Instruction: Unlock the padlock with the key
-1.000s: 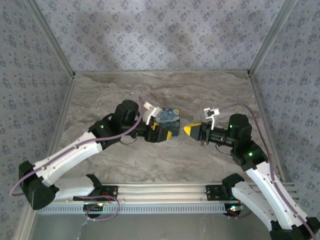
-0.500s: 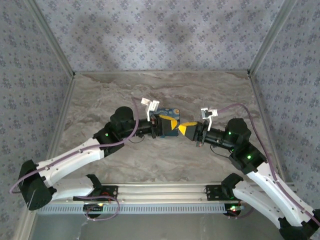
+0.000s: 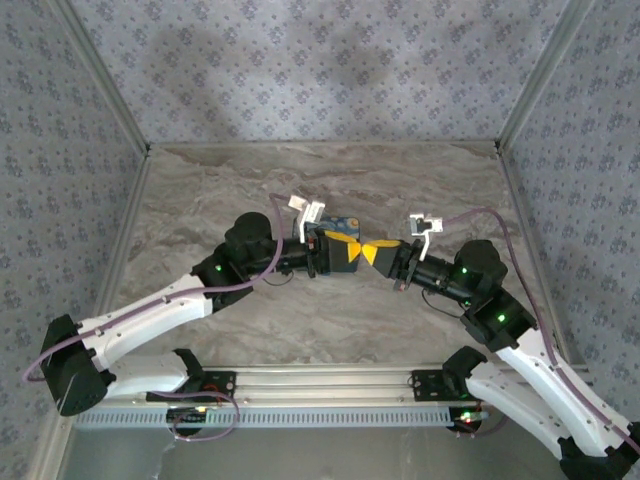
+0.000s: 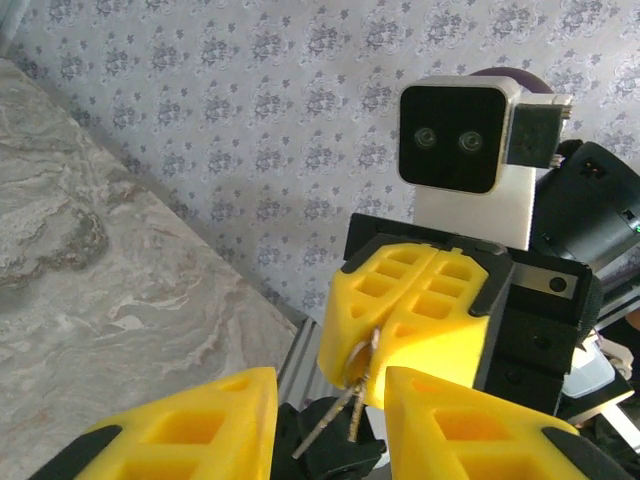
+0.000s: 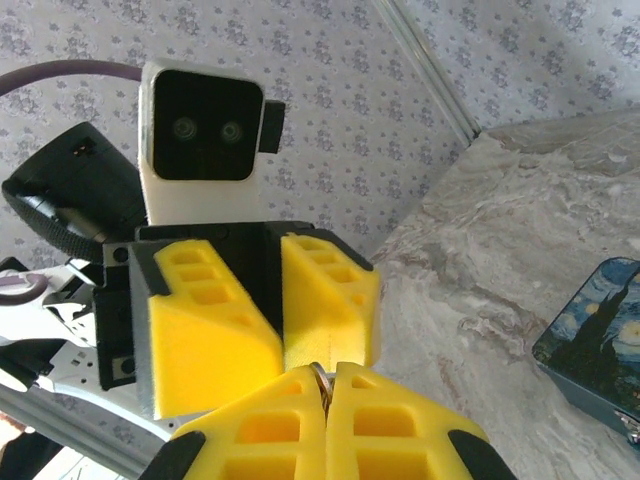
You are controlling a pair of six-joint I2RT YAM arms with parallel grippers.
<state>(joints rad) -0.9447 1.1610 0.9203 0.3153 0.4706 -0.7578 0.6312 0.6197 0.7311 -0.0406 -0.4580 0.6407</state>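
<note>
The right gripper [image 5: 328, 405] has its yellow fingers pressed together, pinching a thin wire key ring [image 5: 320, 373] at the very tips. From the left wrist view, the key [image 4: 338, 418] hangs loose below that ring with a second slim blade beside it. Both are silvery, flat and small.

The left gripper [image 4: 330, 395] has its fingers [image 4: 215, 425] apart, nose to nose with the right gripper. The hanging key sits in the gap between them. No contact with either pad is visible, so whether a bite has begun cannot be told.

Handling (judged): the key is light, stiff, smooth metal, free to swing and twist on the ring. Holding the ring alone gives no control of blade angle. The best hold looks to be flat across the bow, leaving the blade clear. A blade this thin could still rotate between the pads.

The padlock is too small to make out with confidence. It is likely at the starry-night tin [image 5: 590, 335], which lies flat on the marble table [image 5: 480, 260] well below the grippers. A grey fleck at the tin's near corner may be it. It is probably light enough to shift when the key pushes in, so it would need steadying.
</note>
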